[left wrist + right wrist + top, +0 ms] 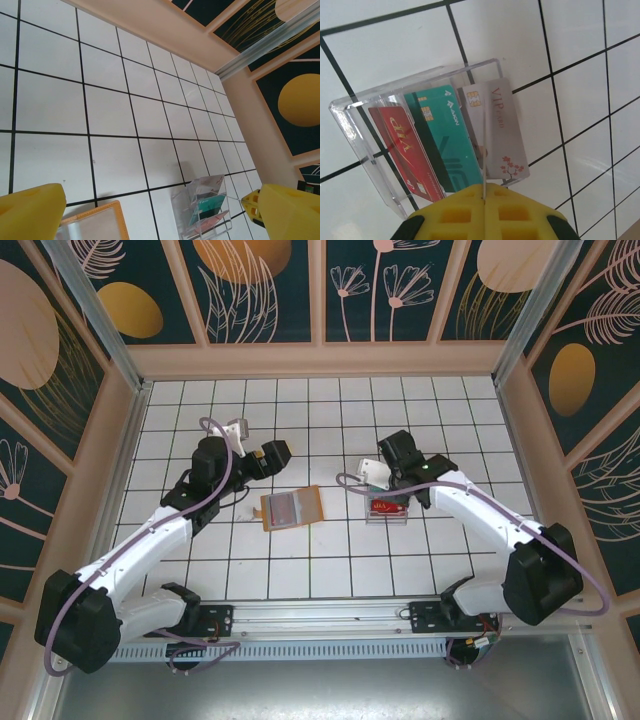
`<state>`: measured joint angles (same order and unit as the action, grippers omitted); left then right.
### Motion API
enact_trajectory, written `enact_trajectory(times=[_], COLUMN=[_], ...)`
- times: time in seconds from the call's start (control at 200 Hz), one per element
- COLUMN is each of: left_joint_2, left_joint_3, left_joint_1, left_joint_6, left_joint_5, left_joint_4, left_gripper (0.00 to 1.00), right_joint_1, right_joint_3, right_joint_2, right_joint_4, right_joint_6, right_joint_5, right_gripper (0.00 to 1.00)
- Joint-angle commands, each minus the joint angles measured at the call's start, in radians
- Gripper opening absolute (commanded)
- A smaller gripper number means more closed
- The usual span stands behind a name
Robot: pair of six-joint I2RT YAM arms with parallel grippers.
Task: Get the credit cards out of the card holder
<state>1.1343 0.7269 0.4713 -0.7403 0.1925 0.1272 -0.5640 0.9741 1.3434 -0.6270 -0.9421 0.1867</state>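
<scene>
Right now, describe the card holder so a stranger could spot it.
On the white tiled table, look near the centre. The card holder lies open and flat. Its tan-orange rim around a greyish inside sets it apart from the clear plastic box nearby.

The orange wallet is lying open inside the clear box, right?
Not quite. The orange wallet is lying open on the table, to the left of the clear box and apart from it, not inside it. The top view shows this.
</scene>
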Motion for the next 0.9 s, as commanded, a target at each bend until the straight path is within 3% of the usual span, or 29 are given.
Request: enact_trajectory(times=[0.0,0.891], left_joint_2=[-0.006,-0.02], left_joint_3=[-0.017,-0.034], left_joint_1=[0.0,0.0], left_joint_6=[0.017,0.032], left_joint_5=[-0.018,-0.03], left_joint_4=[0.022,0.011], left_gripper=[0.99,0.98], right_joint_1=[0.0,-0.023], right_joint_3=[-0.02,0.01], right_joint_2=[0.018,0.101], right_joint_4=[0.025,0.022], right_joint_6=[-0.047,-0.124], right_joint_5=[0.018,0.073], right_gripper=[0.0,0.0])
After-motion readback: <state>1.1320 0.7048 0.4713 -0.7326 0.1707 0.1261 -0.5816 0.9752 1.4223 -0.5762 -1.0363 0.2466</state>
